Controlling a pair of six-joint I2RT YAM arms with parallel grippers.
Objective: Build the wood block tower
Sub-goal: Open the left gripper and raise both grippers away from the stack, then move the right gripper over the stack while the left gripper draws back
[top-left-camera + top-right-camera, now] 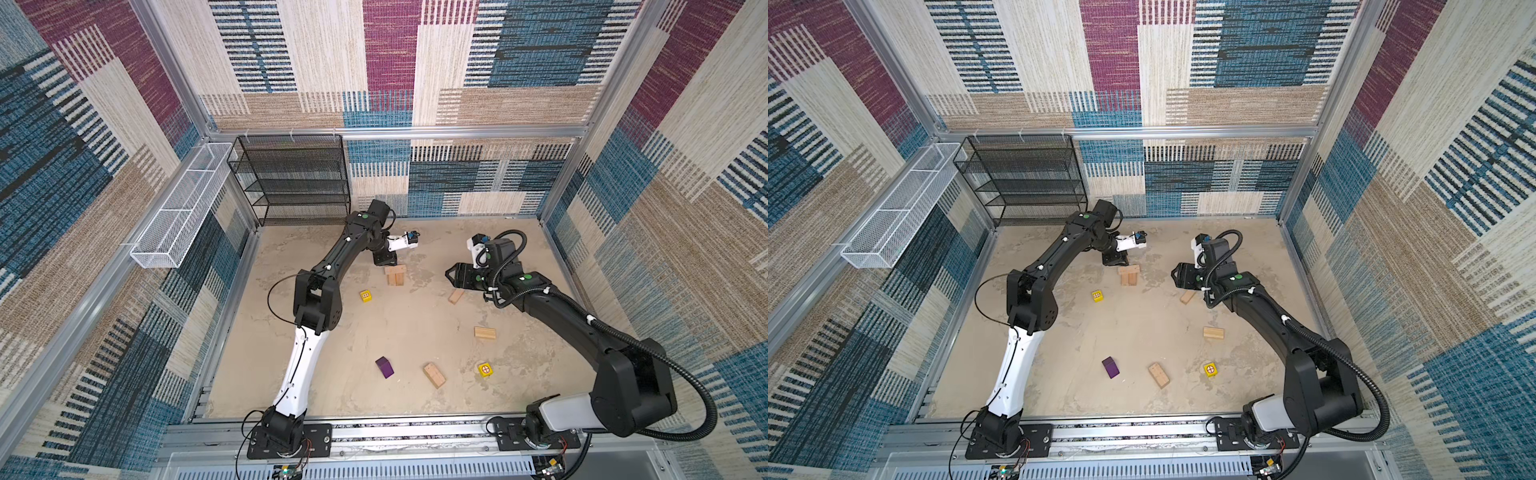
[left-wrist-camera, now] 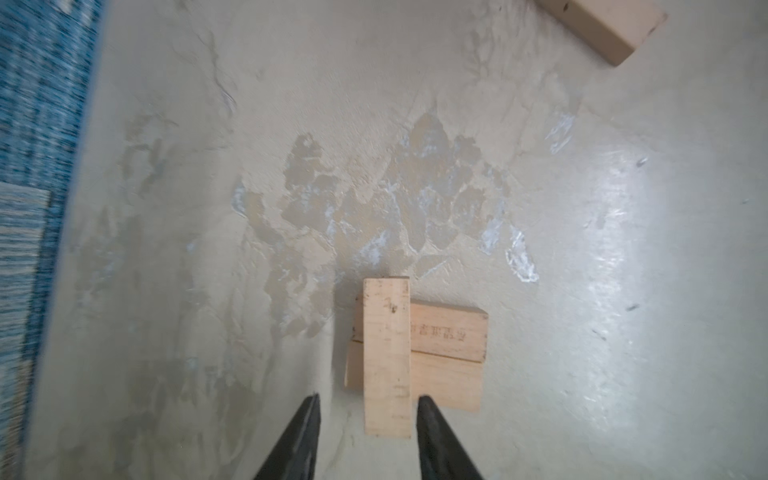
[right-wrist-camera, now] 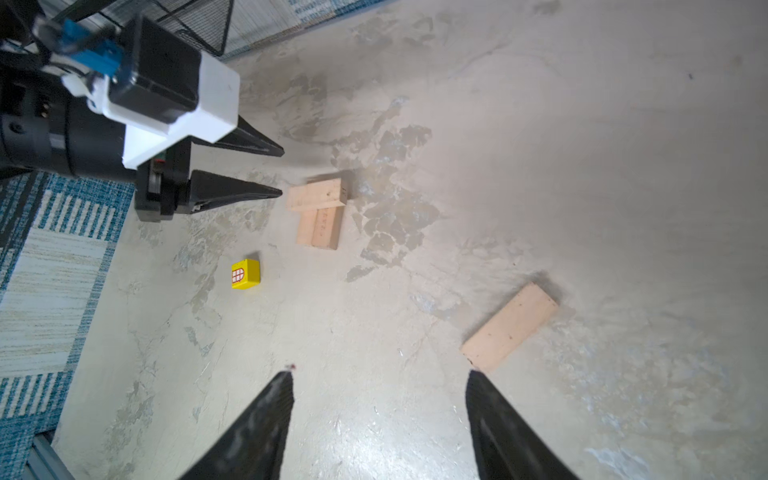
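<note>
We had both top views high over the near edge of the table (image 1: 395,324), tilted steeply down, covering the whole surface. We saw the left wrist view close above the wood block tower (image 2: 386,357); the right wrist view looked from farther off and shared that tower.

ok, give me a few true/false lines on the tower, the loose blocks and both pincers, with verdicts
1. The tower is three bricks: two side by side, one crossed on top. True.
2. The purple block caps the tower. False: it lies on the table, well apart from the tower.
3. The right pincer is shut on a brick. False: it is open and empty; a loose brick lies on the table near one fingertip.
4. The yellow cubes both lie loose on the table. True.
5. The left pincer is open at the tower's top brick, not gripping it. True.
</note>
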